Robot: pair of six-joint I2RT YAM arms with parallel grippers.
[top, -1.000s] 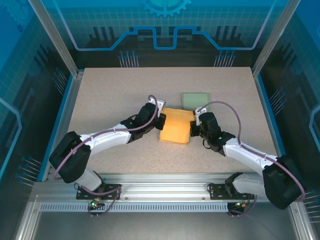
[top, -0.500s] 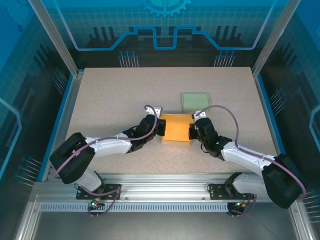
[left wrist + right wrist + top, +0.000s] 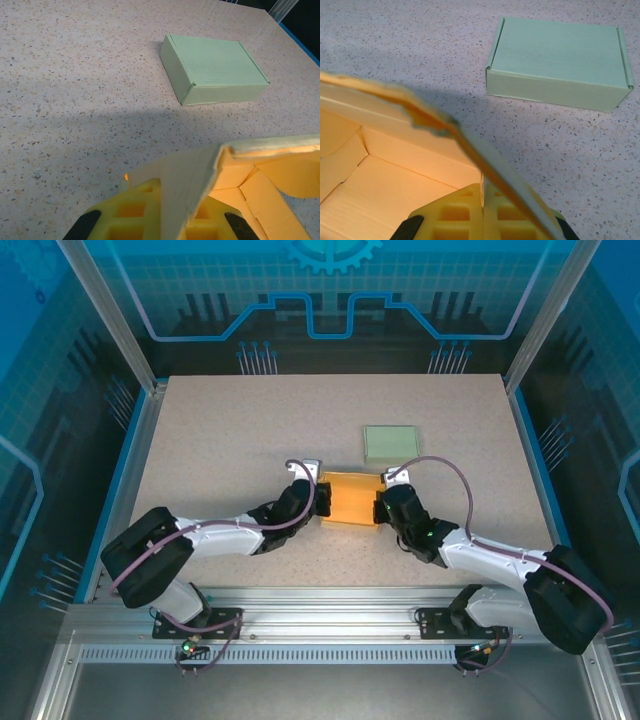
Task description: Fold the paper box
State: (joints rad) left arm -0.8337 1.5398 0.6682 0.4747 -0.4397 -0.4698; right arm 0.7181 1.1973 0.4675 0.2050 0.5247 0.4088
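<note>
1. Table (image 3: 220, 430): speckled top, and we count two cartons on it.
2. Orange paper box (image 3: 348, 502): sits mid-table toward the near side, between both arms. It is half formed, with panels raised and the inside open to the wrist views.
3. Green box (image 3: 390, 443): folded closed, just beyond the orange one and apart from it.
4. Left gripper (image 3: 320, 498): fingers pinched tight on the orange box's left panel.
5. Right gripper (image 3: 380, 506): fingers clamped on its right panel.

Step, as we judge it: standing up the side walls. The next move calls for both arms to turn their panels inward together, without dragging the base or creasing the card.
</note>
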